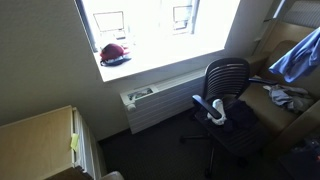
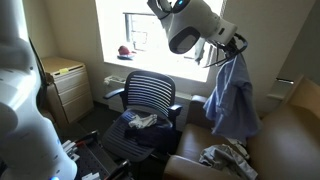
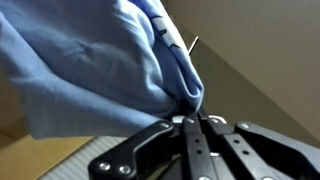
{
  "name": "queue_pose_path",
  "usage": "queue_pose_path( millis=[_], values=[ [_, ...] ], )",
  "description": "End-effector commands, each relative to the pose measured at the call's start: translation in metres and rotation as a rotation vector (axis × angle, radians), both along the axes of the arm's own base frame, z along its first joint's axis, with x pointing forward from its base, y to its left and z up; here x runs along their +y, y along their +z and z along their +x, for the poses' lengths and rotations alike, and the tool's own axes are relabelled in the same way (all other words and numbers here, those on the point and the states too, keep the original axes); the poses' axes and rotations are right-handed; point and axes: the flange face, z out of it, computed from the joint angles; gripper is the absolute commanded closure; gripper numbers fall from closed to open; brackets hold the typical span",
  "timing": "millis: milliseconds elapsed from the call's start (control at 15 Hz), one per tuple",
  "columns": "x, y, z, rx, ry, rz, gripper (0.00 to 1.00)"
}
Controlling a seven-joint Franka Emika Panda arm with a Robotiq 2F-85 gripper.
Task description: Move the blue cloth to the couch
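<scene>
The blue cloth point(image 2: 232, 98) hangs in the air from my gripper point(image 2: 234, 50), draping down above the tan couch point(image 2: 290, 135). In the wrist view the fingers point(image 3: 193, 122) are shut on a bunched edge of the blue cloth point(image 3: 100, 60), which fills the upper left. In an exterior view the blue cloth point(image 1: 298, 55) shows at the far right edge, over the couch point(image 1: 275, 100); the gripper itself is out of that frame.
A black mesh-backed office chair point(image 2: 148, 100) stands by the window with a grey-white cloth point(image 2: 140, 122) on its seat. Another crumpled light cloth point(image 2: 225, 157) lies on the couch cushion. A wooden cabinet point(image 2: 65, 85) stands at the wall, and a radiator point(image 1: 160, 105) runs under the window.
</scene>
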Motion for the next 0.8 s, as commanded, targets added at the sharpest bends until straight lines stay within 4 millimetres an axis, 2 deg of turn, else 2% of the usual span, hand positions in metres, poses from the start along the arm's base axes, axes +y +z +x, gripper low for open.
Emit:
queue_pose_path(
  millis=[0, 67, 200, 333, 467, 600, 733],
  values=[
    [-0.013, 0.000, -0.007, 0.018, -0.019, -0.027, 0.96],
    [-0.020, 0.001, -0.010, 0.028, -0.028, -0.043, 0.96],
    [-0.018, 0.001, -0.009, 0.029, -0.024, -0.048, 0.99],
    [-0.040, 0.007, -0.020, 0.061, -0.033, -0.123, 0.99],
    [-0.069, 0.009, -0.041, 0.121, -0.048, -0.212, 0.99],
    [-0.089, 0.009, -0.057, 0.188, -0.044, -0.277, 0.99],
    [-0.093, 0.003, -0.065, 0.253, -0.002, -0.277, 0.99]
  ],
)
